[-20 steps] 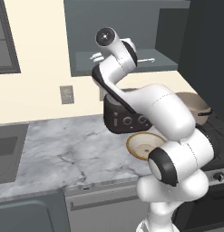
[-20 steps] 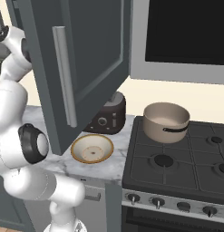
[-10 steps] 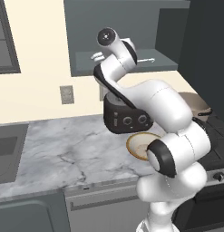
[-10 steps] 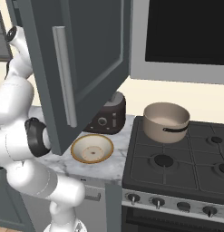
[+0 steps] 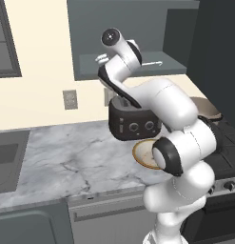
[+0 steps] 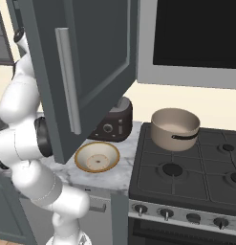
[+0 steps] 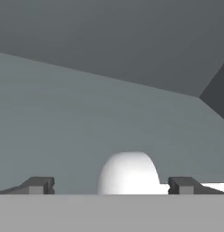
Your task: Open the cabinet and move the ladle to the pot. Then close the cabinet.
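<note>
Reaching up into the open cabinet [image 5: 133,40], the arm holds its gripper [image 7: 111,185] just above the cabinet's floor, jaws spread wide with nothing between them but the rounded white bowl of the ladle [image 7: 128,174]. In the hand view that bowl sits close in front of the hand, between the two dark fingertips [image 7: 38,185] and nearer the one at the right of that view; no contact with either can be made out. A pale strip that looks like the ladle's handle runs off behind that fingertip toward the view's edge. Past the bowl, the grey cabinet floor stretches away from the hand to the back wall, with a darker side wall meeting it at the far upper corner.

In the left base view the ladle [image 5: 154,63] lies flat on the cabinet shelf, its thin handle pointing away from the wrist to the side where the stove stands. The cabinet door [image 6: 91,62] is swung wide open, and in the right base view it stands beside the arm, its long silver bar handle [image 6: 69,79] upright.

Well below the hand, a dark toaster [image 5: 133,121] sits on the marble counter [image 5: 57,157], with a shallow tan bowl [image 6: 97,156] just in front of it. The pot [image 6: 176,128] stands on the stove [image 6: 196,172], below the hand and well off to the side the ladle handle points toward, apart from the bowl and toaster.
</note>
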